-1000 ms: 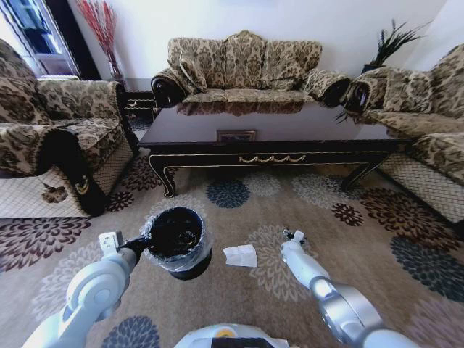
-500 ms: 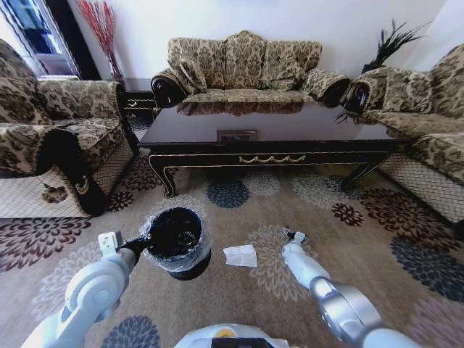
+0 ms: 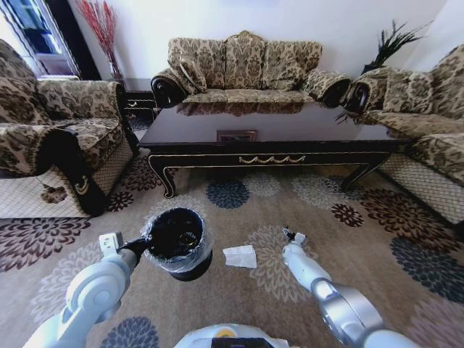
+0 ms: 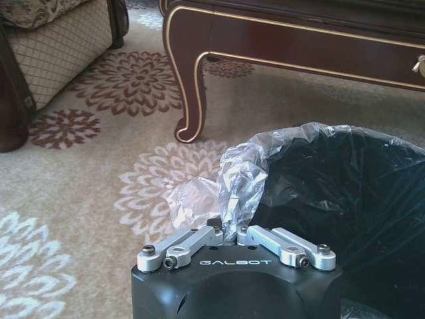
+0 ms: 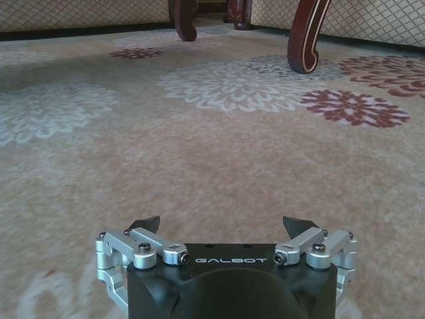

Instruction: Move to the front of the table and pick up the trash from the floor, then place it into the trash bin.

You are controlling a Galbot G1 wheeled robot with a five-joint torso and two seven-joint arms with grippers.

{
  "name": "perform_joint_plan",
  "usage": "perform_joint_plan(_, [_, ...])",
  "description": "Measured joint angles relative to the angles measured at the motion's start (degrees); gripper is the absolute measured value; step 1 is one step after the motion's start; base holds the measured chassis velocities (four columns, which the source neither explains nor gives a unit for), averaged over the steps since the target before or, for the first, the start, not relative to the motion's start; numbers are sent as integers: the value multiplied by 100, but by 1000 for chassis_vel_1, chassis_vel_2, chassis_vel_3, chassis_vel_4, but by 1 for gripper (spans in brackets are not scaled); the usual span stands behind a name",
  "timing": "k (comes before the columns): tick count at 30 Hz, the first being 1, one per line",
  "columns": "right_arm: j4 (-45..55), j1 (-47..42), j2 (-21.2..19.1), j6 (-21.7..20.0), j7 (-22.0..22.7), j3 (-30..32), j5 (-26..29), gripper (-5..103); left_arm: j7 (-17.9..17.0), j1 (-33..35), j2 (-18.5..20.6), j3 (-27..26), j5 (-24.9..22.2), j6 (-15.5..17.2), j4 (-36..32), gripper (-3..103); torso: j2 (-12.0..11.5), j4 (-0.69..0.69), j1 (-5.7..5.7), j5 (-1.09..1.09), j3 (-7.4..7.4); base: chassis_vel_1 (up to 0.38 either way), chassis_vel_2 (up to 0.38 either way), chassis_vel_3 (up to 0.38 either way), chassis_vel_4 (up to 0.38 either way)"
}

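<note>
While the left gripper (image 4: 229,232) pinches the black bin's (image 3: 176,243) crinkly clear liner (image 4: 226,189), a flat white napkin (image 3: 240,256) lies lower centre on patterned carpet (image 3: 239,290), left of the wide-open, empty right gripper (image 5: 224,226).

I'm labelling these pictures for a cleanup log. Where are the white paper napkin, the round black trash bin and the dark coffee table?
flat white paper napkin (image 3: 241,256), head view, its middle.
round black trash bin (image 3: 190,270), head view, outer wall.
glossy dark coffee table (image 3: 312,129), head view, bare top.

The left gripper (image 4: 229,230) is extended forward and low, its fingers (image 4: 199,238) pinched together. The right gripper (image 5: 224,226) reaches forward near the floor (image 5: 219,153), fingers (image 5: 146,224) spread wide.
</note>
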Motion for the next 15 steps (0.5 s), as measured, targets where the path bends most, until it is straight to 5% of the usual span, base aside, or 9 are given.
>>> perform_joint_plan(15, [438, -264, -31, 113, 10, 5, -133, 100, 6, -20, -27, 25, 5, 0, -2, 4, 0, -3, 0, 1, 0, -141, -114, 134, 94])
